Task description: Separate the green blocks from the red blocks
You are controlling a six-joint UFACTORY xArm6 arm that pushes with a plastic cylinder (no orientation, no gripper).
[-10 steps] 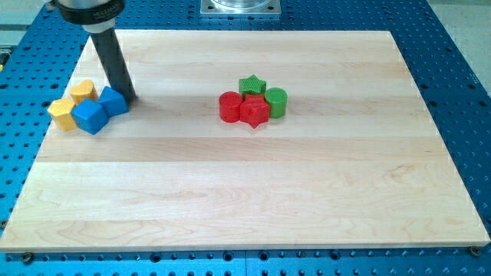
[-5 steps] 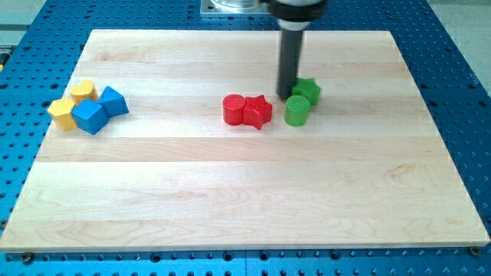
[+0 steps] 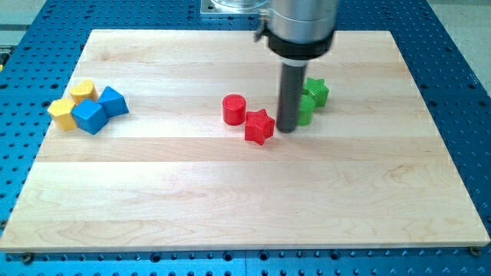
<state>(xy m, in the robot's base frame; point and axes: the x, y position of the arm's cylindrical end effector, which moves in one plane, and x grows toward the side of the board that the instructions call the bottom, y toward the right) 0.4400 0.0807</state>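
My tip (image 3: 287,129) rests on the board between the red star (image 3: 259,126) to its left and the green cylinder (image 3: 304,110) just to its right. The rod hides part of the green cylinder. The green star (image 3: 315,92) sits right behind the green cylinder, touching it. The red cylinder (image 3: 234,110) stands up and left of the red star, close to it with a small gap. The two green blocks lie to the right of the two red ones, with the rod in the gap.
At the view's left, two yellow blocks (image 3: 83,91) (image 3: 62,113) and two blue blocks (image 3: 113,101) (image 3: 90,116) sit clustered near the edge of the wooden board (image 3: 245,192). Blue perforated table surrounds the board.
The tip moved from the blue blocks at the left to the middle cluster. The green blocks went right, the red star shifted down, and the tip came to rest between red star and green cylinder.
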